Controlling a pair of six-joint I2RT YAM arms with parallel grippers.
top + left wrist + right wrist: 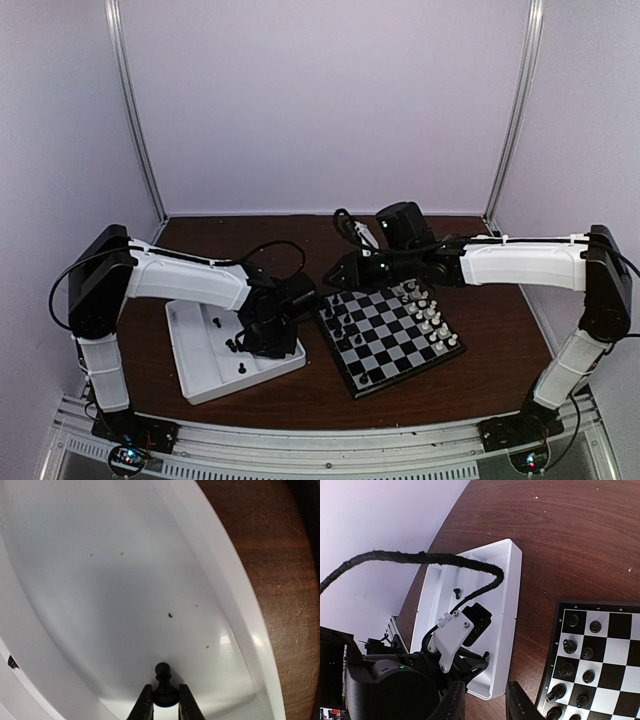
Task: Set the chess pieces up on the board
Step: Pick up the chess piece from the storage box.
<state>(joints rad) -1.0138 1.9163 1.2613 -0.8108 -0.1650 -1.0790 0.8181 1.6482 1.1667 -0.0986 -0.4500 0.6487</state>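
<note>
Left end effector [161,703] clenched on black pawn [163,684] standing in white tray [227,580], left of board [392,338]. Pick step in hand. Next: lift clear of tray wall, carry right, set on free square. Right end effector [485,705] parted, empty, near board's edge.

On the table [480,330], the tray [178,345] lies left of the board [385,345] (just beside it); pieces [241,368] stand in both.
</note>
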